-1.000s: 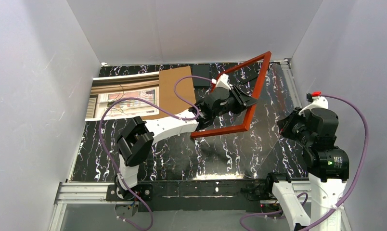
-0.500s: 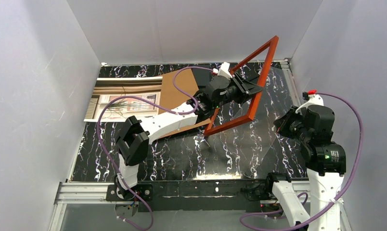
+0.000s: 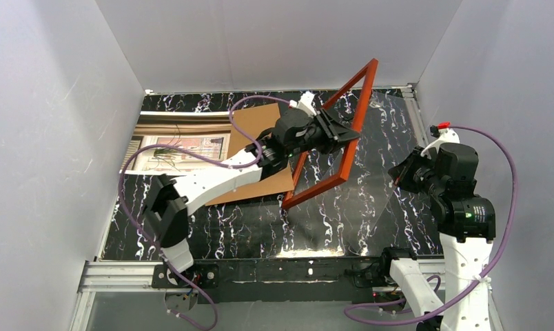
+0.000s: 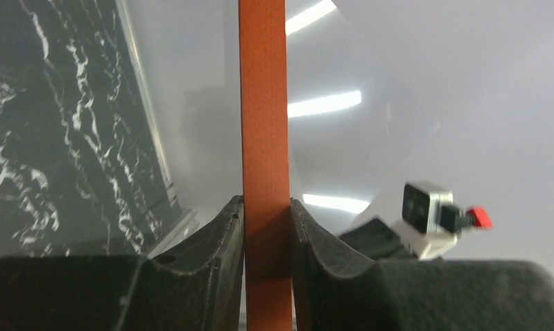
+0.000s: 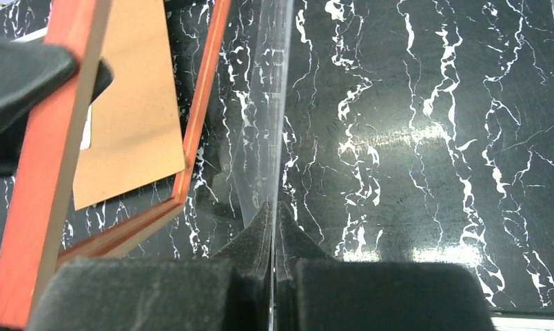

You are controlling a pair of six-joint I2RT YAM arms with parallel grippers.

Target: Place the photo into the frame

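The frame (image 3: pixel 315 192) is up off the table (image 3: pixel 260 221), standing on edge over the middle. It's tipped so one corner points up toward the back wall and the opposite corner hangs low, so the long side runs from near-left up to far-right.

The left gripper (image 3: pixel 344 132) is pinching one orange bar (image 4: pixel 263 103), with its fingers (image 4: pixel 222 234) snug on both sides. The right gripper (image 5: pixel 273 214) is clamped down narrow on the edge of a clear sheet (image 5: pixel 267 124).

The photo (image 3: pixel 185 146) lies flat at the far left, partly under the cardboard (image 3: pixel 253 131).

Compared with half a second ago, the frame has swung left and turned more edge-on. The right arm has barely budged.
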